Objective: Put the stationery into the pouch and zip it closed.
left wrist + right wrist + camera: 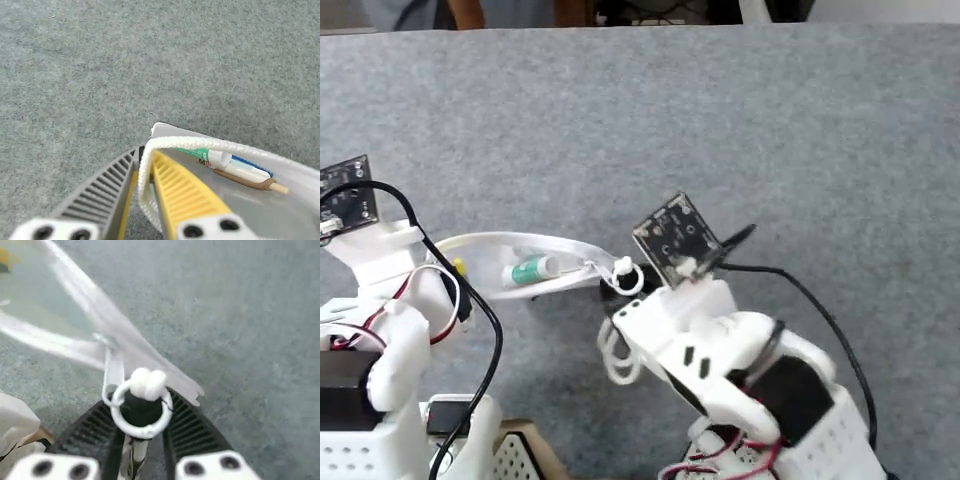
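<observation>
A clear pouch [535,262] with white edging hangs stretched between the two arms, just above the grey table. Inside it I see a green-and-white tube [532,270]. In the left wrist view the pouch [280,200] holds the tube [207,155], a blue pen [252,166] and a brown pencil [247,181]. My left gripper [145,153] is shut on the pouch's white edge at its left end. My right gripper [141,399] is shut on the zipper pull [141,412], a white ring with a knotted cord, at the pouch's right end [627,276].
Grey felt covers the table [720,130], with open room behind and to the right of the pouch. The arms' white bases [770,400] and cables [470,300] crowd the near edge. A small board [675,235] sits on the right arm's wrist.
</observation>
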Controlling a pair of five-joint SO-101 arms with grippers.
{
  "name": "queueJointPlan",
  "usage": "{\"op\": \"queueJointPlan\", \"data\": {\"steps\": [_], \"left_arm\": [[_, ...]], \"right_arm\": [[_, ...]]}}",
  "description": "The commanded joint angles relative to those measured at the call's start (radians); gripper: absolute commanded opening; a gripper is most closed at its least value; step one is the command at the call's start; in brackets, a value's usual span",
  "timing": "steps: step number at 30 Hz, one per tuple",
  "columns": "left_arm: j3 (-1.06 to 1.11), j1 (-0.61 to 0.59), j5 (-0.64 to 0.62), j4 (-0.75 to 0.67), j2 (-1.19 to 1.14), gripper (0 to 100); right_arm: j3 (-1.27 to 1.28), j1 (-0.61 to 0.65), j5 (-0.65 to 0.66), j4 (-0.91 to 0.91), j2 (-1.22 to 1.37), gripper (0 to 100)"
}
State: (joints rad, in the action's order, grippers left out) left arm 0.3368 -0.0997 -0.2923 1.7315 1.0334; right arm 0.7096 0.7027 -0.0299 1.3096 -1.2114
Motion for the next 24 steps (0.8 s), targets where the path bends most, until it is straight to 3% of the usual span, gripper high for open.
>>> {"op": "queueJointPlan", "data": {"steps": [1,10,19,24], "left_arm": [[-0.002,-0.001,-0.006,-0.025,0.002,3],[-0.002,-0.001,-0.006,-0.025,0.0,3],[0.002,0.004,-0.005,-0.025,-0.002,3],[0.05,0.005,-0.005,-0.06,-0.002,3]], "right_arm": [[-0.139,-0.012,0.026,0.02,-0.01,1.2],[-0.271,-0.006,0.028,0.021,-0.008,1.2],[-0.311,-0.003,0.021,-0.176,-0.001,1.2],[-0.315,0.061,0.02,-0.226,-0.001,1.2]]}}
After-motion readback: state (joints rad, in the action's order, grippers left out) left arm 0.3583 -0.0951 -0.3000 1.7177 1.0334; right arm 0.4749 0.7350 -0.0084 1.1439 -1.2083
